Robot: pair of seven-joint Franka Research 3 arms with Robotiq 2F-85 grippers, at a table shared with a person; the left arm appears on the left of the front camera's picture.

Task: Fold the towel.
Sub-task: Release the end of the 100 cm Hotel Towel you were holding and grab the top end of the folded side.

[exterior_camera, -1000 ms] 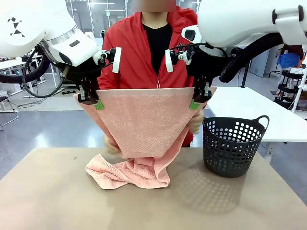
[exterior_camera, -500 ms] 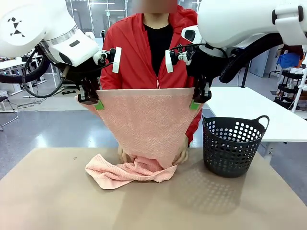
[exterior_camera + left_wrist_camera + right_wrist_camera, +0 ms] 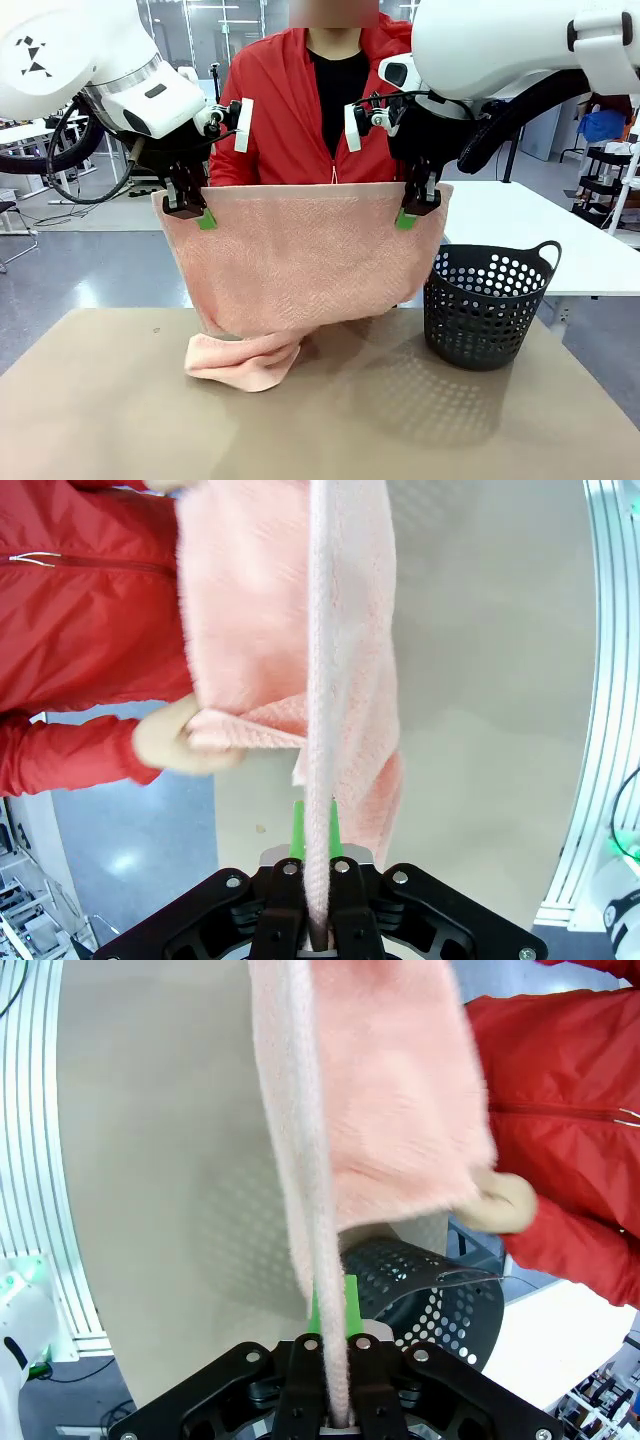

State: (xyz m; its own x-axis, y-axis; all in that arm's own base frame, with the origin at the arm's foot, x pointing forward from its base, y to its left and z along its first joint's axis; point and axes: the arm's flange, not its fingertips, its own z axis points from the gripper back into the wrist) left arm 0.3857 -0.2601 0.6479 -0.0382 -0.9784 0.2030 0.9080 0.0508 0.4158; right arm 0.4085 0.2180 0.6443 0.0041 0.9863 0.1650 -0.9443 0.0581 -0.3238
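The salmon-pink towel (image 3: 300, 255) hangs as a wide sheet between the two arms above the table. My left gripper (image 3: 205, 216) is shut on its upper left corner and my right gripper (image 3: 407, 214) is shut on its upper right corner. A bunched end of the towel (image 3: 243, 360) rests on the table below. In the left wrist view the towel's edge (image 3: 318, 680) runs up from between that gripper's (image 3: 314, 842) green pads, and the person's hand (image 3: 178, 746) holds a lower fold behind it. In the right wrist view the towel (image 3: 310, 1140) rises from that gripper (image 3: 328, 1325), with another hand (image 3: 505, 1202) gripping its far layer.
A dark perforated basket (image 3: 485, 305) stands on the table's right side, close to the towel's right edge. The person in a red jacket (image 3: 290, 110) stands right behind the towel. The tan table (image 3: 400, 430) has open room in front.
The person's hands have lifted the towel's lower part up behind the hanging sheet. The sheet now hangs wider and squarer, and the pile on the table has shrunk. Both grippers stay put.
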